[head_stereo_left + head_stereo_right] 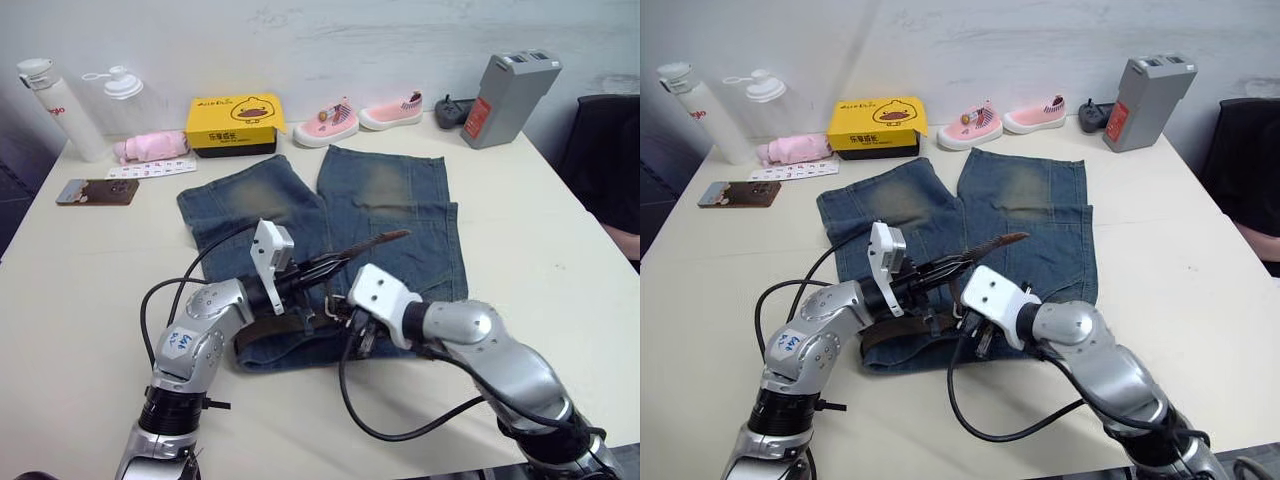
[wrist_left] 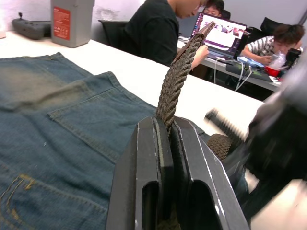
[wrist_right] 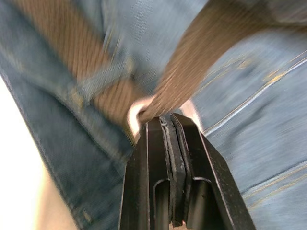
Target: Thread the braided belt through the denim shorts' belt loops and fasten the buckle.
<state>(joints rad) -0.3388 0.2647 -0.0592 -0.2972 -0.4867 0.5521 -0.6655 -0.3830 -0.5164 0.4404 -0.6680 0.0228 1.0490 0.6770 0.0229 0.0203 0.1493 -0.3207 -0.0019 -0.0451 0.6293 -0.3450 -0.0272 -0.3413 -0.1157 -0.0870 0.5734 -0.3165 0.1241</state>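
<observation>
Your left gripper point(image 2: 168, 125) has its jaws clamped on the braided belt point(image 2: 175, 81); the free end of the strap rises out from between the fingers and slants up and away over the denim shorts point(image 1: 340, 225). In the head views that same tail point(image 1: 368, 243) points toward the right leg of the shorts, lifted clear of the cloth.

Your right gripper point(image 3: 168, 125) has its jaws pressed together with no gap visible, tips right at the silver buckle point(image 3: 135, 114), where the strap passes through. Whether they actually pinch metal or strap, I cannot tell. A belt loop point(image 3: 98, 82) crosses over the belt just beside the buckle, so the strap already lies along the waistband there.

The two grippers sit close together at the waistband, at the near edge of the shorts, which lie flat on the surface point(image 1: 80, 260), legs pointing away from you.

Along the far edge stand a yellow box point(image 1: 233, 122), a pair of pink shoes point(image 1: 355, 118), a grey battery pack point(image 1: 508, 97) and two white bottles point(image 1: 60, 105).
</observation>
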